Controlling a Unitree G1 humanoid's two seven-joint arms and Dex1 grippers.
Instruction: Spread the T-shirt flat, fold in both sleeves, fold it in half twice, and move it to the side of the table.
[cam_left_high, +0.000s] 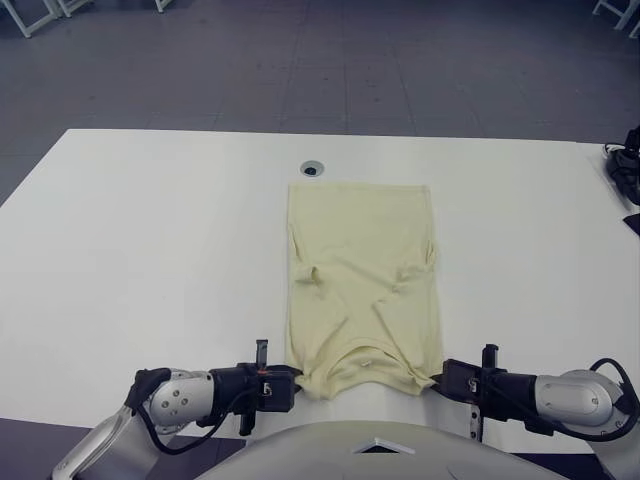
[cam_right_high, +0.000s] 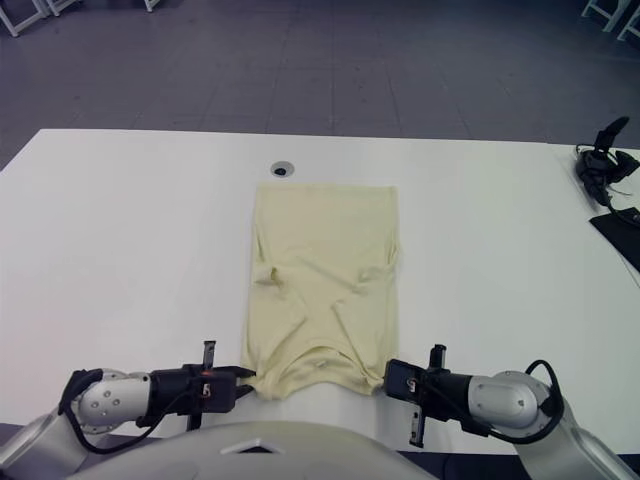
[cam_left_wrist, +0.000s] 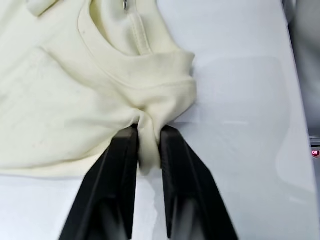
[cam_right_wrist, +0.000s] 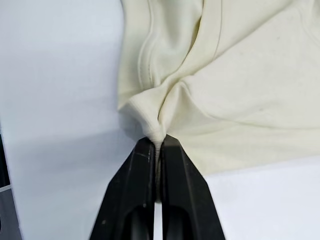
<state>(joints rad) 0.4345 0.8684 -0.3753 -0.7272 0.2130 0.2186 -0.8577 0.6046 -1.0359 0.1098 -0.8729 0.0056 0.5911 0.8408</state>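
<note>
A pale yellow T-shirt (cam_left_high: 362, 280) lies lengthwise on the white table (cam_left_high: 150, 250), both sleeves folded in, collar end at the near edge. My left gripper (cam_left_high: 296, 378) is shut on the shirt's near left corner; its black fingers (cam_left_wrist: 120, 165) pinch a bunch of cloth (cam_left_wrist: 150, 135). At the near right corner my right gripper (cam_left_high: 437, 379) is shut on the T-shirt (cam_right_wrist: 225, 90), with a small fold of hem caught between its fingertips (cam_right_wrist: 157, 141). Both grippers sit low at the table's near edge.
A round cable grommet (cam_left_high: 312, 168) sits in the table just beyond the shirt's far edge. Black gear and cables (cam_right_high: 600, 165) lie at the far right table edge. Bare table stretches to the left and right of the shirt.
</note>
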